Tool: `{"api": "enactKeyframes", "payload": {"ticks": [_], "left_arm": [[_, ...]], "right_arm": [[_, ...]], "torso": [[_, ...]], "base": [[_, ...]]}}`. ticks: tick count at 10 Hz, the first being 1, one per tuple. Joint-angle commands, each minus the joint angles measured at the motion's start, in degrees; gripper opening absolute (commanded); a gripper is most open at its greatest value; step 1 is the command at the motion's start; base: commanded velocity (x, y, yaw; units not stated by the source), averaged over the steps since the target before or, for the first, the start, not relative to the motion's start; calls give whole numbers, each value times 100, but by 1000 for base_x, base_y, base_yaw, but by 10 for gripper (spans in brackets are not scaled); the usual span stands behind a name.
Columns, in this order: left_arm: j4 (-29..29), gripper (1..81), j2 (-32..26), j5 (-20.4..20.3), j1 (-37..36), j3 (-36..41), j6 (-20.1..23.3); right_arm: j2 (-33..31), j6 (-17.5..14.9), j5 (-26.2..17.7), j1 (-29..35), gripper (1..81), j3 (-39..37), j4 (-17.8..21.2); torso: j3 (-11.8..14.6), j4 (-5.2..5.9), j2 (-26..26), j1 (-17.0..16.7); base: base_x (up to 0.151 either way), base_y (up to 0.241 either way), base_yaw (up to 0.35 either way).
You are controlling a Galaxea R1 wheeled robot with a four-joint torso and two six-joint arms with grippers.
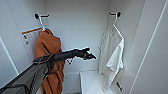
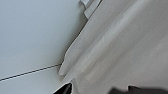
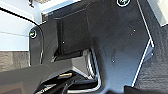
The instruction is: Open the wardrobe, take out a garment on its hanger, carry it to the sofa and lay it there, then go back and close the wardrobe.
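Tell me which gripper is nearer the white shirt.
Left. The left gripper reaches into the wardrobe, just short of the white shirt. The right one hangs over my own dark base, away from it.

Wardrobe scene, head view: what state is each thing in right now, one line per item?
Wardrobe: open, inside showing.
White garment: hanging on its hanger, not taken yet.
Hanger: hooked on the right peg.
Orange garment: hanging from the left peg.
Left gripper: raised between the garments, apart from the white one, holding nothing; whether the jaws are open or shut is unclear.
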Motion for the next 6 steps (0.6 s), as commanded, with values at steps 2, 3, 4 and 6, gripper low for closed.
{"api": "enactKeyframes", "payload": {"ticks": [2,3,4,6], "left_arm": [[-1027,811,343,-491,-1898,-422,-572],[-1149,811,466,-491,-2092,-616,-607],[-1343,811,581,-491,-2259,-775,-616],[-1545,811,888,-491,-2645,-995,-625]], "right_arm": [[49,30,-125,221,811,56,-6],[58,39,-116,221,811,56,-6],[49,39,-107,221,811,56,-6],[49,31,-63,230,811,56,-6]], "torso": [[0,0,0,0],[0,0,0,0],[0,0,0,0],[-434,0,0,0]], "base": [[0,0,0],[0,0,0],[0,0,0],[0,0,0]]}}
